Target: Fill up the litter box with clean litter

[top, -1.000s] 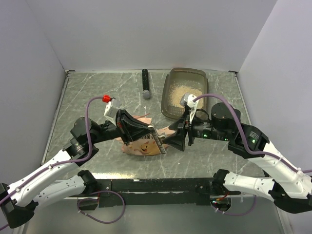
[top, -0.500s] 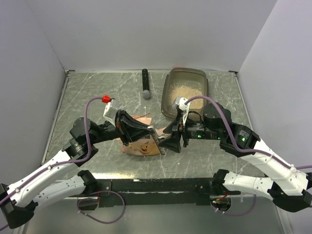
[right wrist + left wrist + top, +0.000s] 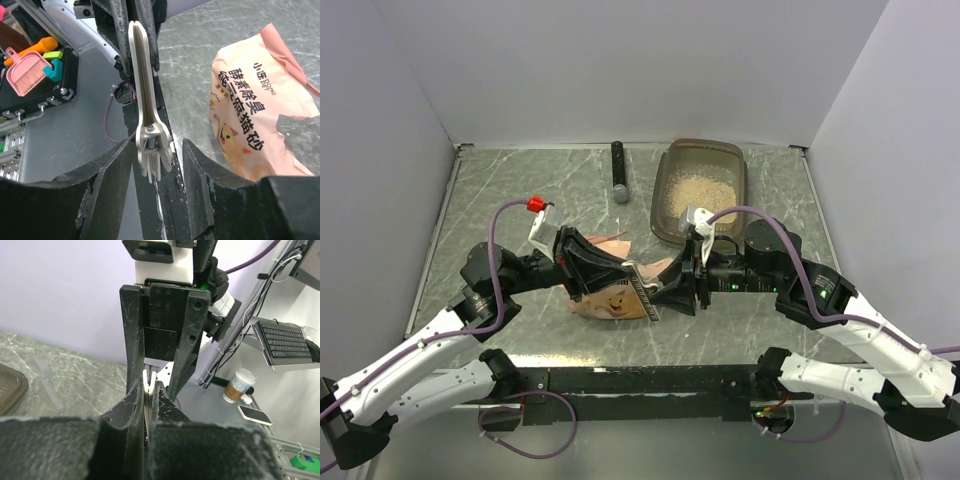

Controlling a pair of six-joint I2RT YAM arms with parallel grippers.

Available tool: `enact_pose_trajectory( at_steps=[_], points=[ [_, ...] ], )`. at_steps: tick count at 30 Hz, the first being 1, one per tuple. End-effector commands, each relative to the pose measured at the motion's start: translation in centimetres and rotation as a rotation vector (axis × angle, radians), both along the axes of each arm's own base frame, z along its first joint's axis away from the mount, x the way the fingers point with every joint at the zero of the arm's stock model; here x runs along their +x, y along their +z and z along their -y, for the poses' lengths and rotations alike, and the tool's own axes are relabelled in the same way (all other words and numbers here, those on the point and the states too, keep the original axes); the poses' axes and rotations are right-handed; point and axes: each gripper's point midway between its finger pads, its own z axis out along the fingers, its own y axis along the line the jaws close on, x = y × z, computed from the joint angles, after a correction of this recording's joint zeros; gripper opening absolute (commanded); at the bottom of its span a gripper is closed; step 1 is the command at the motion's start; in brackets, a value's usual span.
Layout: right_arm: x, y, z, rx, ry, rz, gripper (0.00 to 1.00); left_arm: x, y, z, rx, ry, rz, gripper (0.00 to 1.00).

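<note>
The smoky grey-brown litter box (image 3: 664, 185) stands at the back right with pale beige clean litter (image 3: 698, 188) in it. The orange-pink pouch (image 3: 605, 302) lies on the table mid-front and also shows in the right wrist view (image 3: 250, 115). My left gripper (image 3: 623, 274) is shut on a long cream bag clip (image 3: 643, 291) above the pouch. The thin clip edge (image 3: 146, 376) sits between the left gripper's (image 3: 146, 392) fingers. My right gripper (image 3: 675, 290) is open. In the right wrist view it (image 3: 157, 167) straddles the hinge end of the clip (image 3: 141, 90) without touching it.
A black stick-shaped tool with a grey end (image 3: 618, 172) lies at the back, left of the litter box. White walls close the table on three sides. The arm bases and a black rail (image 3: 640, 380) run along the near edge.
My right gripper has moved left toward the left gripper and now has its open jaws around the clip's end. The left gripper, clip and pouch have barely moved.
</note>
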Motion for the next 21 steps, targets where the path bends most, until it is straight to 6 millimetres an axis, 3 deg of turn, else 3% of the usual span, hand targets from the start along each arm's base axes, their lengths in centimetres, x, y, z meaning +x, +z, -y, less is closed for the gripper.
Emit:
enact_pose_trajectory(
  at_steps=[1,2,3,5,6,7,10,15,16,18,21],
  points=[
    [-0.6,2.2,0.0,0.092,0.028,0.065,0.42,-1.3,1.7,-0.6,-0.061,-0.038,0.057,0.01],
    [-0.5,2.2,-0.1,0.094,0.025,0.067,0.26,-1.3,1.7,-0.7,-0.061,-0.042,0.055,0.01],
    [-0.3,2.2,0.0,0.098,0.016,0.071,0.00,-1.5,1.6,-0.6,-0.060,-0.049,0.058,0.01],
    [0.0,2.1,0.0,0.098,0.003,0.087,0.00,-1.6,1.4,-0.6,-0.059,-0.057,0.060,0.03],
    [0.2,2.0,0.0,0.098,-0.011,0.091,0.00,-1.7,1.2,-0.6,-0.050,-0.061,0.057,0.09],
    [0.1,2.2,0.2,0.106,-0.011,0.095,0.00,-1.8,0.9,-0.6,-0.036,-0.070,0.053,0.27],
    [0.3,2.4,0.8,0.121,-0.038,0.125,0.00,-1.2,-0.6,-0.8,0.035,-0.016,0.043,0.53],
    [1.3,2.7,2.1,0.091,-0.129,0.148,0.00,0.1,-2.7,-2.2,0.162,0.113,0.096,0.65],
    [1.7,3.0,2.5,0.086,-0.153,0.162,0.00,1.0,-4.4,-2.7,0.232,0.171,0.094,0.65],
    [2.7,2.6,3.5,0.043,-0.230,0.168,0.00,1.7,-5.2,-3.4,0.280,0.226,0.115,0.66],
    [3.4,2.4,5.0,0.003,-0.304,0.183,0.00,2.7,-8.2,-4.0,0.396,0.272,0.152,0.64]
  ],
)
